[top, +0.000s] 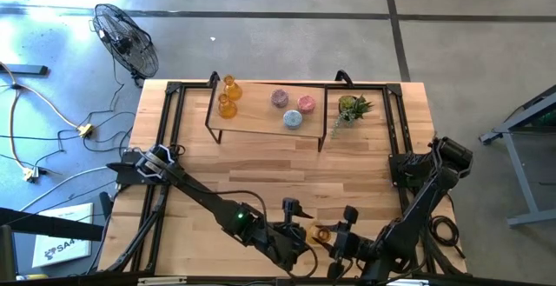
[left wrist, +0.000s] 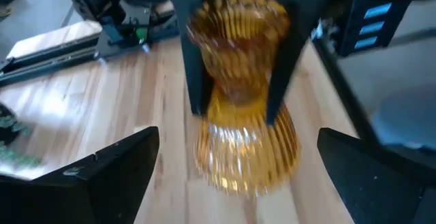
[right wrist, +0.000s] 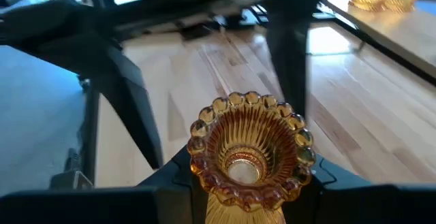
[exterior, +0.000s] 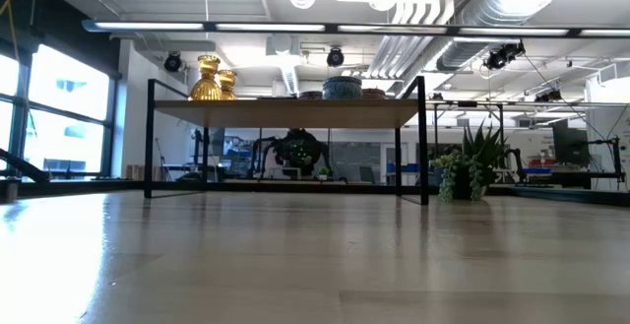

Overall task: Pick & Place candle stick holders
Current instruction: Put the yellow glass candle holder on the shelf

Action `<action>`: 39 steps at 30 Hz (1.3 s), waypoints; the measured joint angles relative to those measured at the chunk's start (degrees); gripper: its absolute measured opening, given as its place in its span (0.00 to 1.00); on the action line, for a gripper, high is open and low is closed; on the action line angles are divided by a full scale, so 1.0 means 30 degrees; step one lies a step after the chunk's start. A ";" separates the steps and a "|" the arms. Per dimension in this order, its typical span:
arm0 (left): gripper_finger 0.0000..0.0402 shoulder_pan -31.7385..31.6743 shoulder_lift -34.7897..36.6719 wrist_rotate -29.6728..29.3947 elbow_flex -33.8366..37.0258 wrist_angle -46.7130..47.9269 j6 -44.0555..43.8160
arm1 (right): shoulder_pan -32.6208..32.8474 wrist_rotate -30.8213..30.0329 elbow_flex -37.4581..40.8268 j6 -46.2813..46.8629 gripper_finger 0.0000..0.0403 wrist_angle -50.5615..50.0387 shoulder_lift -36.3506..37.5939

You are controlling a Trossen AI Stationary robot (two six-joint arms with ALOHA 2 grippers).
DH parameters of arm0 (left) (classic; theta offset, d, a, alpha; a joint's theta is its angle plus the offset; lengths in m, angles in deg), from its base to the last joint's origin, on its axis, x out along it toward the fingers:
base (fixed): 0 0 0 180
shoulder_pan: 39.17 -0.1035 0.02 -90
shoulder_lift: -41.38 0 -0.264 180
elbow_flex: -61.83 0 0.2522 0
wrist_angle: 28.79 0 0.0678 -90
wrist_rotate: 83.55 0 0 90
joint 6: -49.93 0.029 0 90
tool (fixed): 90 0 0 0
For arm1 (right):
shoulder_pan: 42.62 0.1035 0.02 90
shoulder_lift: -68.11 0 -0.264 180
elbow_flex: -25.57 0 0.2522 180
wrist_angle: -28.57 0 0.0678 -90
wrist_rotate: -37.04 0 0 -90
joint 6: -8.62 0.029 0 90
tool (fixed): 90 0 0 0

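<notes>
The amber candle stick holder (top: 321, 232) is at the 6 o'clock edge of the table (top: 261, 160), lifted between the two arms. The right gripper (top: 341, 236) has it: in the left wrist view its two dark fingers (left wrist: 196, 60) are clenched on the ribbed neck, just below the flared rim. The right wrist view looks down into the scalloped cup (right wrist: 249, 149), which sits upright between that arm's own fingers.

The left gripper (top: 291, 225) faces the piece from its 9 o'clock side. Its fingers (left wrist: 116, 166) are spread wide, one to each side of the flared base, touching nothing.

This looks like a hand-over, or a steadying before the carry. To do it well, the left fingers should close on the wider base, clear of the right fingers. The right should let go only once that hold is firm, since ribbed glass may slip or twist in a loose pinch.

The likely goal is the shelf (top: 261, 128) at 12 o'clock, well apart from here. It holds two amber holders (top: 228, 95), two pink holders (top: 280, 98) and a blue holder (top: 293, 118), so a bare part of the board would be the safest landing. A potted plant (top: 352, 108) stands at the shelf's 3 o'clock end.
</notes>
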 joint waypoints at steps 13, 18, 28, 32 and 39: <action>0.98 -0.0500 0.0000 0.3016 -0.0015 -0.0361 -0.0590 | -0.0782 0.0842 -0.0007 -0.5518 0.29 0.3913 0.0000; 0.98 -0.1096 0.0000 0.3936 -0.0015 -0.0351 -0.1030 | -0.0978 0.1144 -0.0007 -0.7333 0.29 0.5466 0.0000; 0.98 -0.1522 -0.0019 0.6523 -0.0015 0.0009 -0.0805 | -0.0922 0.1491 -0.0007 -0.8256 0.29 0.5948 0.0000; 0.98 -0.1472 -0.0543 0.6759 0.0045 0.0067 -0.0352 | -0.0775 0.1474 -0.0007 -0.8620 0.29 0.6160 0.0000; 0.98 -0.1894 -0.0918 0.7451 -0.0044 -0.0498 -0.0439 | -0.0636 0.1495 0.0022 -0.8982 0.29 0.6463 -0.0015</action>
